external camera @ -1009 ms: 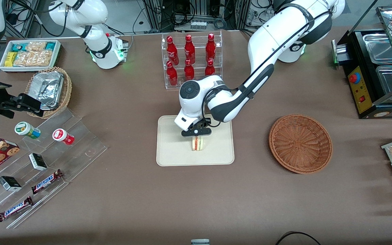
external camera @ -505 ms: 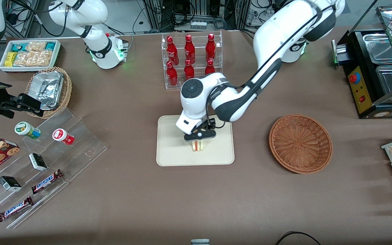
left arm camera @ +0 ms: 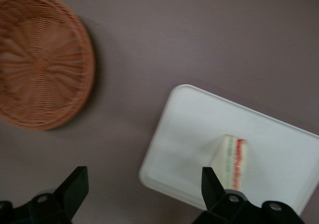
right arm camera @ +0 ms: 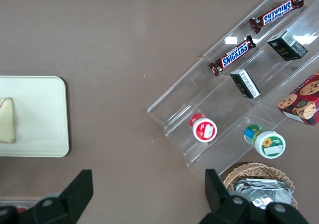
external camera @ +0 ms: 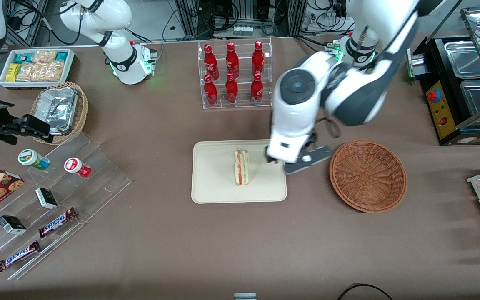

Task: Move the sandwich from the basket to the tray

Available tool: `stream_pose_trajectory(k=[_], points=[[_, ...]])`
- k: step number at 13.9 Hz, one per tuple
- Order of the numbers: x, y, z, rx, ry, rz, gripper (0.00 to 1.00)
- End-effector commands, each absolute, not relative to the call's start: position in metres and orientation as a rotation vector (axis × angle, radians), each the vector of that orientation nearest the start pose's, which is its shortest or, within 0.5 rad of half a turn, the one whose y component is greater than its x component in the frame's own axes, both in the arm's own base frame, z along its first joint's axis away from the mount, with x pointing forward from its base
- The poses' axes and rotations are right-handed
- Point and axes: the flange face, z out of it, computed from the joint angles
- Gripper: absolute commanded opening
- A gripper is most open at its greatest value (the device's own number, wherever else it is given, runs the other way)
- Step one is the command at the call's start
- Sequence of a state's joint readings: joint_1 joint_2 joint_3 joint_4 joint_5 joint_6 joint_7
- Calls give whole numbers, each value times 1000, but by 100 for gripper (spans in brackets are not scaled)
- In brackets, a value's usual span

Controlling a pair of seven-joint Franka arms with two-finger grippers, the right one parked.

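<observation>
The sandwich [external camera: 241, 167], a pale wedge with red and green layers on its edge, stands alone on the cream tray [external camera: 211, 183]. It also shows in the left wrist view [left arm camera: 232, 161] on the tray [left arm camera: 184, 134] and in the right wrist view [right arm camera: 6, 120]. The reddish-brown basket [external camera: 368, 175] is empty and lies toward the working arm's end; it shows in the left wrist view [left arm camera: 40, 59] too. My left gripper [external camera: 297, 163] is open and empty, raised above the tray's edge between tray and basket, with its fingertips [left arm camera: 75, 184] wide apart.
A clear rack of red bottles [external camera: 233, 73] stands farther from the front camera than the tray. A stepped acrylic shelf [external camera: 52, 200] with snacks, a tan foil basket [external camera: 61, 109] and a white snack bin [external camera: 36, 66] lie toward the parked arm's end. A black warmer [external camera: 461, 87] lies toward the working arm's end.
My gripper has let go of the sandwich, opened, risen and moved off toward the basket. The sandwich stays on the tray and now shows whole.
</observation>
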State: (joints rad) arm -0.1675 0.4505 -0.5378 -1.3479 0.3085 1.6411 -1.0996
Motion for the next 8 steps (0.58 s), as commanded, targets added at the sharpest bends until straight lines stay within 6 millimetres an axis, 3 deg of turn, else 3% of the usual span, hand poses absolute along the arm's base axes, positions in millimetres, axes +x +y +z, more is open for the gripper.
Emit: stream_pose_trajectory(k=[1,3,6,8], points=[[569,-296,516,-2943,-543,67,100],[577,-248,534,-2977,-489,137,100],[574,-222,547,-2971,-490,116,100],[575,-174,569,-3014,-437,128,100]])
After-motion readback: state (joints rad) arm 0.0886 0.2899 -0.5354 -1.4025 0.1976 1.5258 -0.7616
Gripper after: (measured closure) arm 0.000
